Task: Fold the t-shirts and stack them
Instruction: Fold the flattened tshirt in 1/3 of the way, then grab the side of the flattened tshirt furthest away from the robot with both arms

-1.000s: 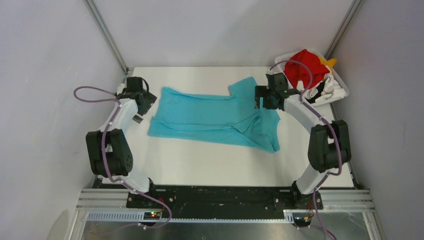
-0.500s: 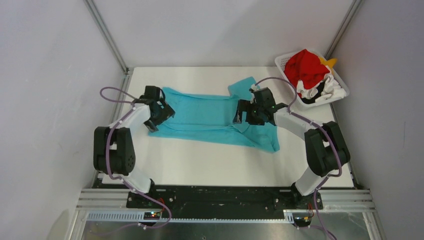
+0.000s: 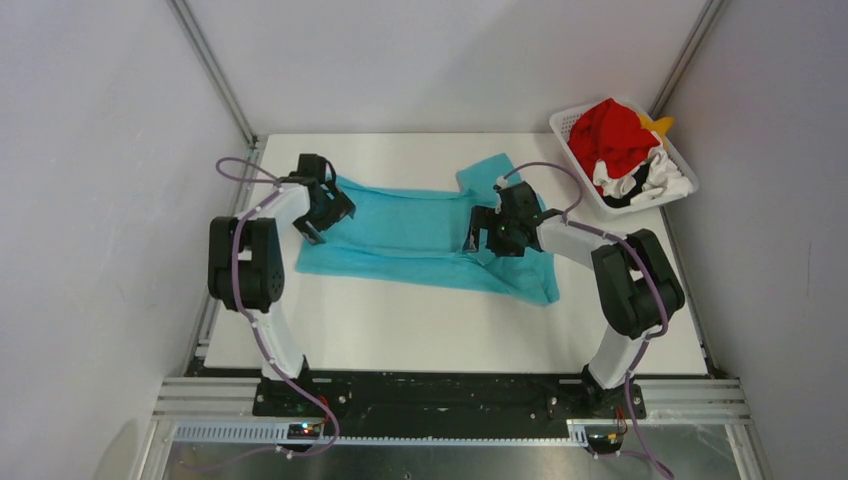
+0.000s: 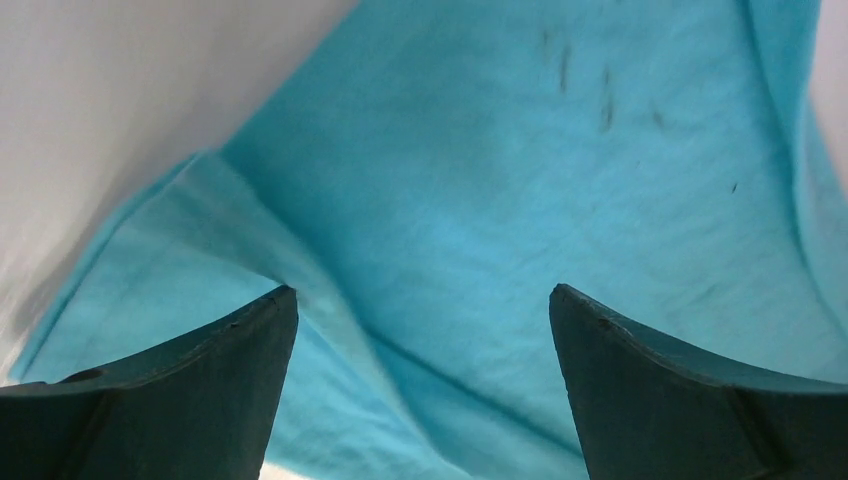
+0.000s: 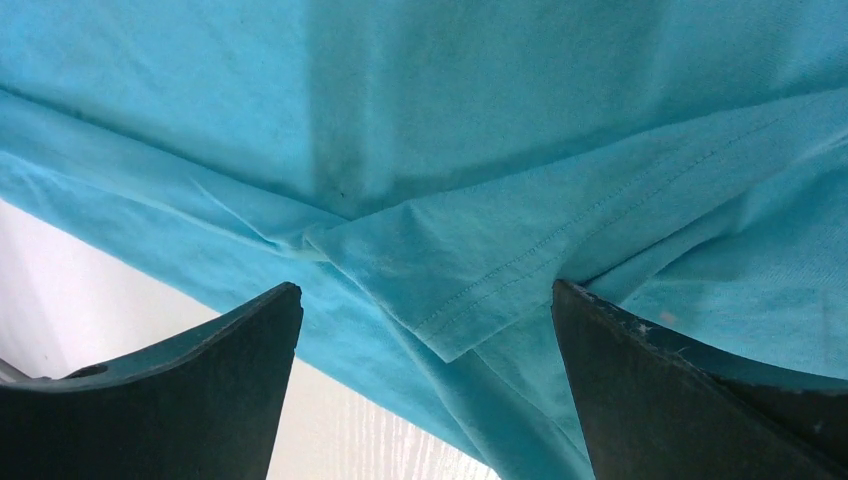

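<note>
Top: teal t-shirt [image 3: 420,235] lies spread on white tabletop [image 3: 420,330], L arm [image 3: 285,205] at its left edge, R arm [image 3: 565,237] over its right part.
L wrist: left fingers [image 4: 180,400] apart, folded cloth edge between them.
R wrist: right fingers [image 5: 700,400] apart, stitched hem corner between them.

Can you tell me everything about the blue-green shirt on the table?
The teal t-shirt looks like soft, thin, plain cloth with stitched hems. It lies spread sideways on the white table, mostly flat but wrinkled, with one sleeve pointing toward the back. The left gripper is over one end and the right gripper is over a folded flap. Both have open jaws. Whether they touch the cloth is unclear.
</note>
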Controlling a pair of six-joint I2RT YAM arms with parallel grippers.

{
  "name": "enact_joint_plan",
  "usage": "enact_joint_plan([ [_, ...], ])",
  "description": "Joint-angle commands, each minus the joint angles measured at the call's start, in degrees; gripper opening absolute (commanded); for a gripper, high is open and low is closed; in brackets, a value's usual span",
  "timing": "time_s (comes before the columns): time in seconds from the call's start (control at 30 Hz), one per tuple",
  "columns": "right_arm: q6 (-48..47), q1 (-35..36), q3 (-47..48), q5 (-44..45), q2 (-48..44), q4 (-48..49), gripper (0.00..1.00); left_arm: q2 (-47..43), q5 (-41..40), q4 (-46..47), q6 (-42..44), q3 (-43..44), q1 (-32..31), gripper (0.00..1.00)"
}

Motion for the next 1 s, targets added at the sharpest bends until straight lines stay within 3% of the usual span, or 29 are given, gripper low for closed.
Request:
enact_joint_plan([
  [0.0,0.45,0.29,-0.03,3.69,-1.20,0.93,1.00,4.18,-0.54,0.76,0.18,4.87,2.71,0.99],
  [0.17,0.55,-0.13,-2.29,6.02,-4.01,1.64,0.99,4.28,1.27,0.72,-1.50,5.55,6.08,1.00],
  [0.5,3.16,-0.31,-11.04,5.40,-7.04,4.97,0.99,-1.79,0.56,0.81,-0.91,-4.67,3.70,1.00],
  [0.73,5.48,2.12,-22.44,8.15,-18.17,4.57,0.99,-13.80,-3.62,0.85,-1.57,-18.78,3.73,1.00],
  [0.97,12.62,9.10,-34.83,12.65,-33.94,-4.51,1.00,-29.67,-6.62,0.79,-3.76,-36.84,0.04,1.00],
])
